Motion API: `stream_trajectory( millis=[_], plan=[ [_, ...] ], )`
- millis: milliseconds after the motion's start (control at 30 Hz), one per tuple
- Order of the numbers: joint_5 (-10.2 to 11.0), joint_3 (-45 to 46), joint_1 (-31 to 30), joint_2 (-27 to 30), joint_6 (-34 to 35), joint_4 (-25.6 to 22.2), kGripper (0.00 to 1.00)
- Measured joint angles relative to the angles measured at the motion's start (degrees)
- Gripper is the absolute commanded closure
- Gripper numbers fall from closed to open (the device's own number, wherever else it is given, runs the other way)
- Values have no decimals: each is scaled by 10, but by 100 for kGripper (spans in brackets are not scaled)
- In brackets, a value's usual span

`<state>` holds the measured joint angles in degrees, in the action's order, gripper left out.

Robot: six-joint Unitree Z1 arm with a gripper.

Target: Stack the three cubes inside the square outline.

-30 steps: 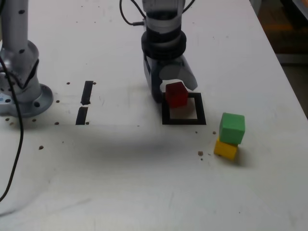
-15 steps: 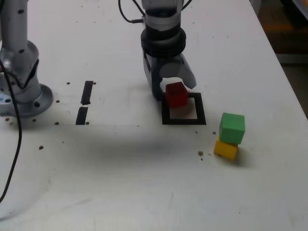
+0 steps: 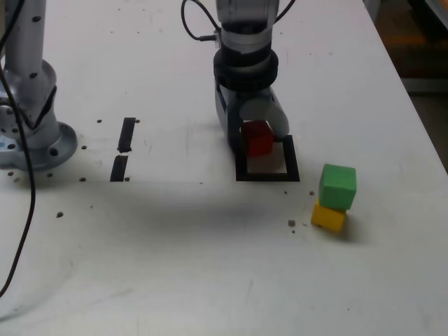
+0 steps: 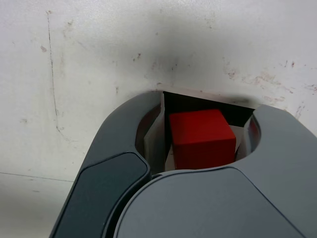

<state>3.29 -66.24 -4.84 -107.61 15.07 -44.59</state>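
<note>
While the arm reaches down over a white table (image 3: 210,266), its gripper (image 3: 253,133) straddles a red cube (image 3: 257,138) at the far left corner of a black tape square (image 3: 267,175), as the exterior view shows it. The wrist view shows the gripper (image 4: 198,136) with one dark jaw on each side of the red cube (image 4: 200,139). A thin gap shows on at least one side, so the pictures do not settle whether the jaws are merely around the cube or already pressing it.

Near the exterior view's right, outside the square, a green cube (image 3: 338,186) sits on top of a yellow cube (image 3: 327,217). They are well apart from the red one. Two short black tape strips (image 3: 123,150) lie toward the exterior view's left, beside the grey base of the arm (image 3: 31,136).

What could go wrong, as a judgement: the red cube sits over the tape edge and not in the white centre, so a stack built there could end up partly outside the square. One jaw meeting the cube first could push or twist it. Lifting the green cube carelessly could drag the yellow one.

The red cube has equal sides, so no long axis. It sits flat, one face up, its edges roughly in line with the square's sides.
</note>
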Motion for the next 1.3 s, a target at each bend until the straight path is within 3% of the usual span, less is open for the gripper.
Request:
stream_trajectory(
  millis=[133, 300, 700, 1300],
  plan=[
    [-2, 0, 0, 0, 0, 6, 78],
    [-5, 1, 0, 0, -2, 3, 85],
    [10, -26, -26, 27, 10, -73, 85],
    [9, -52, -58, 9, 20, -69, 85]
  ],
)
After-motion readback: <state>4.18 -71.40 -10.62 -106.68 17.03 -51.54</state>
